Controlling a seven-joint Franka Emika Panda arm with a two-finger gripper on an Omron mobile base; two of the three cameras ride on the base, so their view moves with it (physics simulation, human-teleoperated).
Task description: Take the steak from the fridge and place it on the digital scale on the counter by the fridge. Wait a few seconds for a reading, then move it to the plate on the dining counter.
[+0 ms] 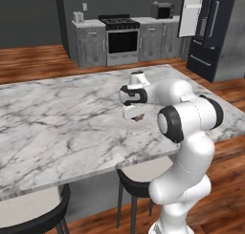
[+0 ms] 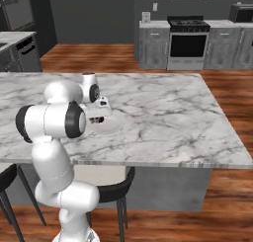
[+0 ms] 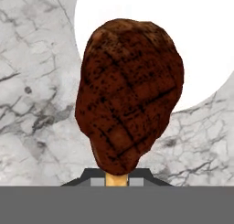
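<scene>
**Steak over the plate, release pending**

I'm holding the steak (image 3: 129,93) pinched in the gripper (image 1: 136,117), hanging just above the white plate (image 3: 192,40) on the dining counter (image 1: 57,118). The hand is pointing down so the meat drops flat. It's sitting off the plate's centre, near the rim, so I'm judging a small shift before letting go.
</scene>
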